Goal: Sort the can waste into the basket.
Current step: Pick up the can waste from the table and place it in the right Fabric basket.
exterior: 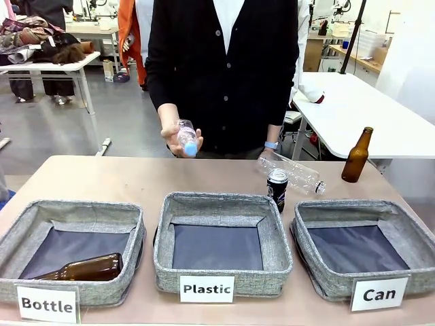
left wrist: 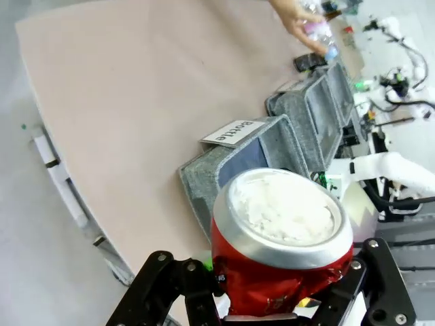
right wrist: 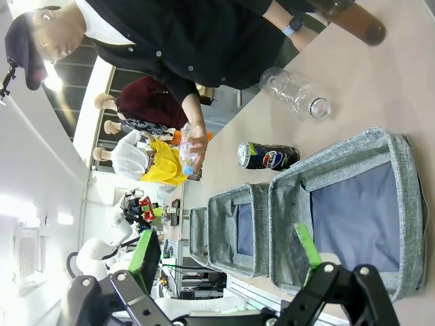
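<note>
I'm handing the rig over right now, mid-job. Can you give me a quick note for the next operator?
Left gripper: shut on the red can.
Right gripper: open, holding nothing.
Black can: upright on the table, behind the gap between the Plastic basket and the Can basket.
Done: red can grasped; no can in the Can basket yet.
Left: put both cans in.
</note>
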Motion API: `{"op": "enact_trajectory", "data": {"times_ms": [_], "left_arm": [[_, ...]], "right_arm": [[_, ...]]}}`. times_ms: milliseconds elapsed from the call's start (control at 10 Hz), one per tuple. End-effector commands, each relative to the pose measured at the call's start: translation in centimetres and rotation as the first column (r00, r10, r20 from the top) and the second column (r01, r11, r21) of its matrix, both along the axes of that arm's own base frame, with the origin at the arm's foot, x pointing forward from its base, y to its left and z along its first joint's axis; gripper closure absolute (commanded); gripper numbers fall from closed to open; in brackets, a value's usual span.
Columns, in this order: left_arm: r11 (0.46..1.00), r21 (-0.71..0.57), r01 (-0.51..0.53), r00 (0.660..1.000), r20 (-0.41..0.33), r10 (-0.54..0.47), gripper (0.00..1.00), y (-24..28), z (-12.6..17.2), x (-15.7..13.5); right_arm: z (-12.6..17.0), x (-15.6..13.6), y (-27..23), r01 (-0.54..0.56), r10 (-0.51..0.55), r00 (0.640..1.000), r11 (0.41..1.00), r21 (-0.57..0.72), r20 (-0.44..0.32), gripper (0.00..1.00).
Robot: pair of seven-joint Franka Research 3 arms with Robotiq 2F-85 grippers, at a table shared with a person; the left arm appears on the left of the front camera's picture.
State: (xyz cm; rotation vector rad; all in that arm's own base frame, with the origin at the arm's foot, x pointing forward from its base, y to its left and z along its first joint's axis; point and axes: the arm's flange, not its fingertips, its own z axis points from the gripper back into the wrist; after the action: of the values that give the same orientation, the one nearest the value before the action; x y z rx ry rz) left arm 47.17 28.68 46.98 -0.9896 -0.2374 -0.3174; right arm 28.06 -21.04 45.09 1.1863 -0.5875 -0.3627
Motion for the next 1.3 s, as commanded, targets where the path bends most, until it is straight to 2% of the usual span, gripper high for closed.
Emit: {"op": "enact_trajectory", "data": {"times_ms": [0, 100, 300, 500, 600, 700, 900, 1000, 1100, 1200], "left_arm": [[0.976, -0.011, 0.219, 0.975, -0.028, -0.219, 0.95, -6.5, 0.1, 0.7], [0.953, 0.029, 0.302, 0.952, -0.052, -0.3, 0.95, -11.2, 0.5, 0.8], [0.869, 0.095, 0.486, 0.87, -0.144, -0.472, 0.95, -20.2, -0.4, 0.4], [0.788, 0.123, 0.603, 0.791, -0.216, -0.572, 0.95, -24.1, -2.2, -1.1], [0.766, 0.163, 0.621, 0.779, -0.237, -0.581, 0.95, -24.8, -3.1, -1.8], [0.787, 0.164, 0.595, 0.801, -0.205, -0.563, 0.95, -23.0, -2.4, -1.9], [0.856, 0.089, 0.509, 0.858, -0.13, -0.496, 0.95, -16.1, 0.0, -2.8], [0.925, 0.025, 0.38, 0.925, -0.03, -0.379, 0.95, -12.0, 0.5, -4.4], [0.965, -0.049, 0.258, 0.965, 0.063, -0.254, 0.95, -9.6, 0.6, -5.7], [0.982, -0.096, 0.166, 0.979, 0.135, -0.152, 0.95, -8.5, 0.3, -6.7]], "right_arm": [[-0.1, 0.2, 0.0, 0.006, -0.006, 0.999, 1.0, 0.006, 0.04, 0.0], [-0.1, 0.2, 0.0, 0.006, -0.006, 0.999, 1.0, 0.006, 0.04, 0.0], [-0.1, 0.2, 0.0, 0.006, -0.006, 0.999, 1.0, 0.006, 0.04, 0.0], [-0.1, 0.2, 0.0, 0.006, -0.006, 0.999, 1.0, 0.006, 0.04, 0.0], [-0.1, 0.2, 0.0, 0.006, -0.006, 0.999, 1.0, 0.006, 0.04, 0.0], [-0.1, 0.2, 0.0, 0.006, -0.006, 0.999, 1.0, 0.006, 0.04, 0.0], [-0.1, 0.2, 0.0, 0.006, -0.006, 0.999, 1.0, 0.006, 0.04, 0.0], [-0.1, 0.2, 0.0, 0.006, -0.006, 0.999, 1.0, 0.006, 0.04, 0.0], [-0.1, 0.2, 0.0, 0.006, -0.006, 0.999, 1.0, 0.006, 0.04, 0.0], [-0.1, 0.2, 0.0, 0.006, -0.006, 0.999, 1.0, 0.006, 0.04, 0.0]]}}
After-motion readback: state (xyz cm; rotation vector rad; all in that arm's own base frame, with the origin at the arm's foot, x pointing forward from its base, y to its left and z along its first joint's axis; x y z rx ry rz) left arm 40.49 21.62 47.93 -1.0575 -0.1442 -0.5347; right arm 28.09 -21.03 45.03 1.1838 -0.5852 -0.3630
